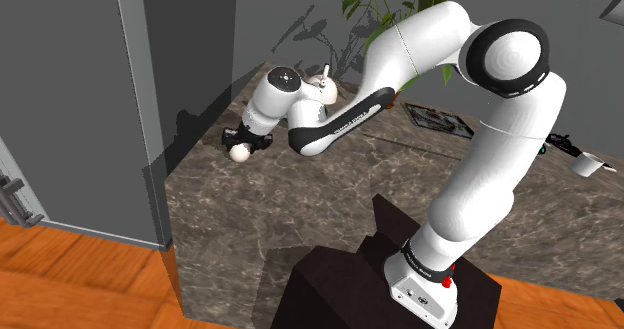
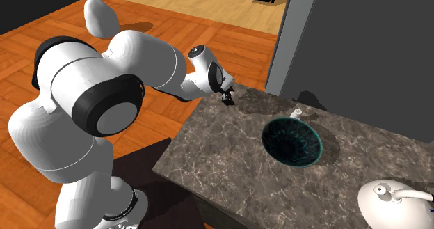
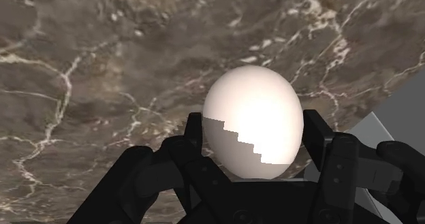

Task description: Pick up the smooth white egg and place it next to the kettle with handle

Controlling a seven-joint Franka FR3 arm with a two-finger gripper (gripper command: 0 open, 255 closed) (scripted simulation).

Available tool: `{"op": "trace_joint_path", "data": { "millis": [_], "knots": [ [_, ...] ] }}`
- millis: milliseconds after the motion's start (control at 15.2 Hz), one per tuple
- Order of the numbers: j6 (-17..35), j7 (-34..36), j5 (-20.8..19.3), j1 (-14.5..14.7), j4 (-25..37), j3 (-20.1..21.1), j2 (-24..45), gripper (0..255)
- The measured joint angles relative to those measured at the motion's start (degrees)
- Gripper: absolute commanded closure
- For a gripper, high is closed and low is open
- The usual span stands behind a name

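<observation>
Big dark marbled worktop (image 1: 300, 207), and nearly the whole run across it is left to make: the grasp looks done, the carry not begun. The white arm (image 1: 490, 177) rises from its stand (image 1: 340, 287), folds at the elbow and stretches low to the corner by the grey wall (image 1: 190, 97). The white kettle (image 2: 393, 200) waits at the other end, well apart, past the teal bowl (image 2: 292, 142). The black gripper (image 2: 227, 99) points down at that corner, clenched on the egg (image 3: 253, 120), a finger against each side, stone close beneath. Lifted or resting? Can't tell.
</observation>
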Motion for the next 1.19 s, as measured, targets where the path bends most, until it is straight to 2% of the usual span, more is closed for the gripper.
{"op": "trace_joint_path", "data": {
  "millis": [396, 1188],
  "knots": [
    [-0.1, -0.4, 0.6, -0.1, 0.0, 0.2, -0.3, 255],
    [-3.8, -13.1, 16.0, -3.5, 0.2, 4.7, -7.9, 255]
  ]
}}
